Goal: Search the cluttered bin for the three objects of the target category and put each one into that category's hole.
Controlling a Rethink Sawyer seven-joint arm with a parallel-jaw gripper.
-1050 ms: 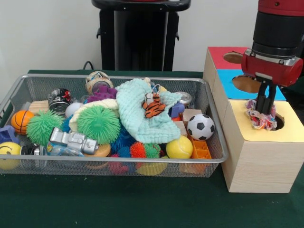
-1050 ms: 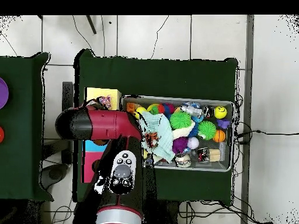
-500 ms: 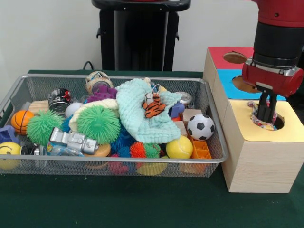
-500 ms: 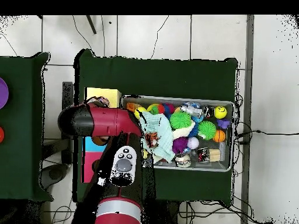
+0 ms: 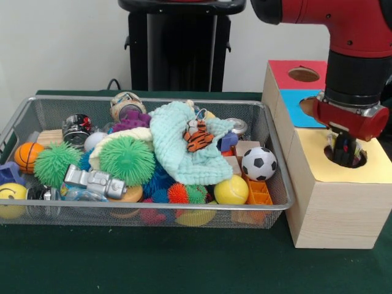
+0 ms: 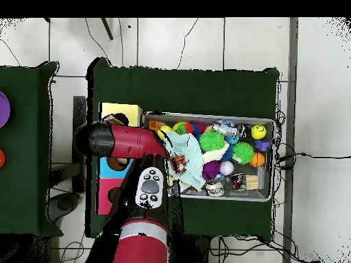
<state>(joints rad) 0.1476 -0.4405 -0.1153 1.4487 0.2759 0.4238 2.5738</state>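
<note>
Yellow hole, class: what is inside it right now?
The gripper reaches down into the yellow hole, with a scrap of colourful fabric at its tip. Deeper inside is hidden.

One wire bin (image 5: 278,202) holds the clutter. Two green spiky balls (image 5: 127,159) sit in it, along with one orange basketball (image 5: 28,155), one soccer ball (image 5: 258,163), one plain yellow ball (image 5: 231,190), one yellow smiley ball (image 5: 11,199), one tiger toy (image 5: 197,136) and one mint cloth (image 5: 177,150). Three wooden boxes show three holes, one per coloured panel.
</note>
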